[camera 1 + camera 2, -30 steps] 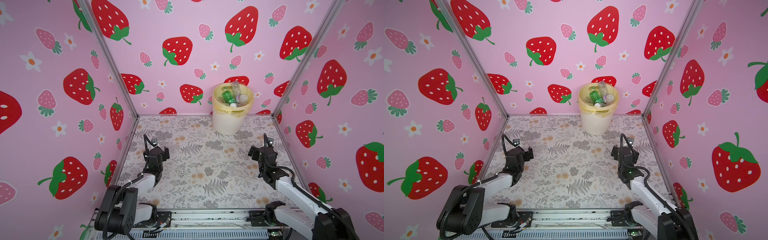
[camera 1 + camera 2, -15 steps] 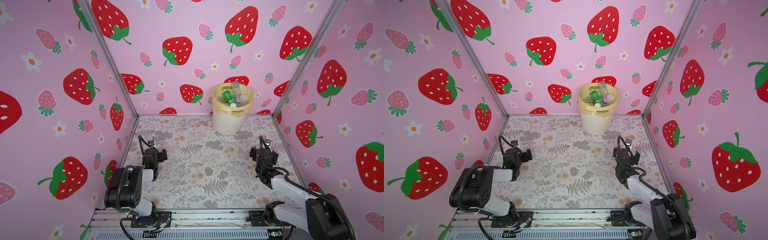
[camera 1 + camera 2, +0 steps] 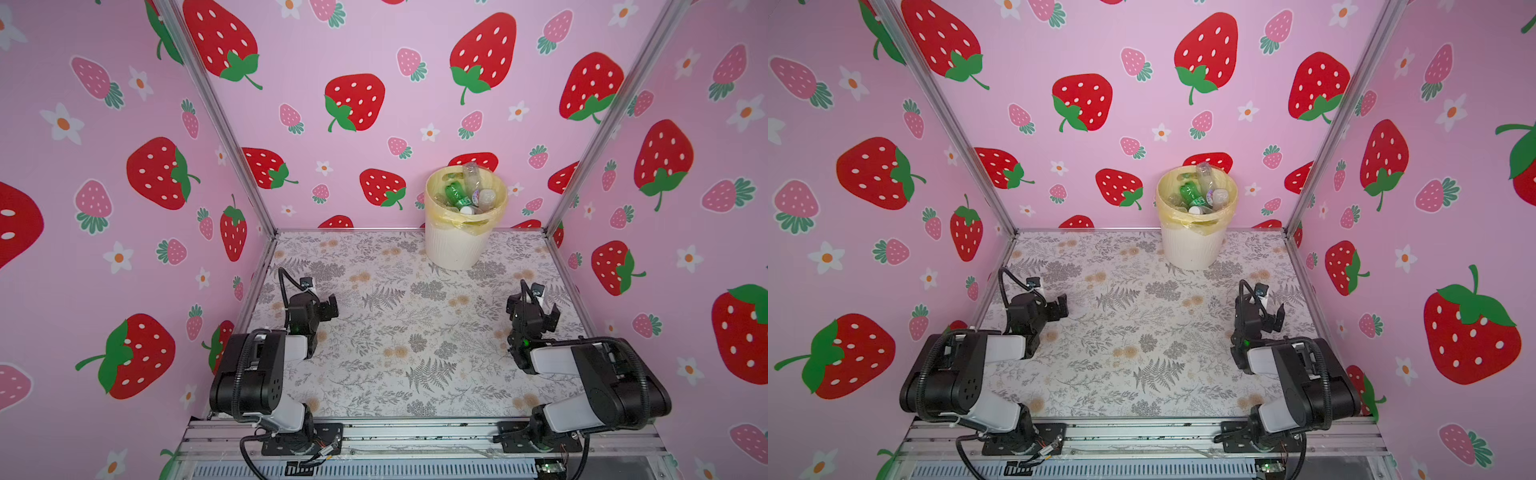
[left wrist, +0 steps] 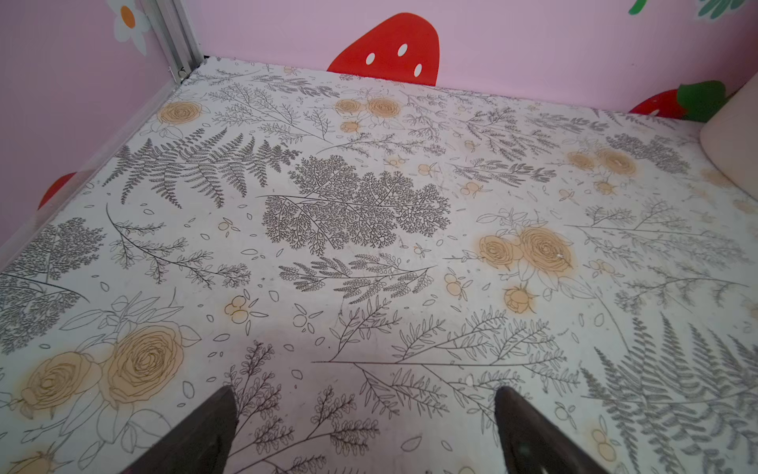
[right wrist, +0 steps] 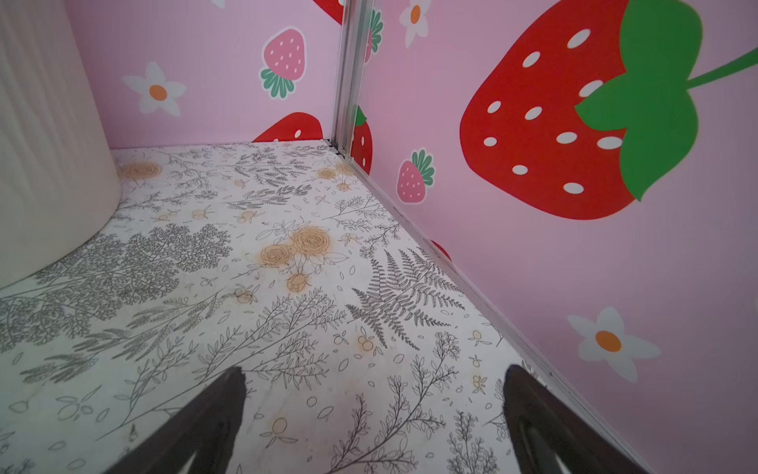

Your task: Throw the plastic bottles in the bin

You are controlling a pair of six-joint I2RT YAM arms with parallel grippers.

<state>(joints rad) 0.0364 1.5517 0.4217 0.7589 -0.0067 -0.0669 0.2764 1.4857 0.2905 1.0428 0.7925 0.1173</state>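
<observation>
The cream ribbed bin [image 3: 459,249] [image 3: 1190,249] with a yellow bag liner stands at the back of the floral mat, against the rear wall. Plastic bottles [image 3: 467,195] [image 3: 1200,195] fill it to the rim, one green among clear ones, and every bottle I see is inside it. My left gripper [image 3: 322,297] [image 4: 365,396] hangs open and empty low over the mat at the left. At the right, by the side wall, my right gripper [image 3: 536,303] [image 5: 375,373] is also open and empty. The bin's wall [image 4: 734,135] [image 5: 49,143] shows at the edge of both wrist views.
Pink strawberry-print walls close in the left, back and right sides, with metal corner posts [image 3: 582,145]. A metal rail [image 3: 415,436] carrying both arm bases runs along the near edge. The floral mat [image 3: 395,324] lies between the two grippers.
Both arms have folded back toward the near rail, their elbows standing high. The grippers have stayed open and near the same spots at the sides.
</observation>
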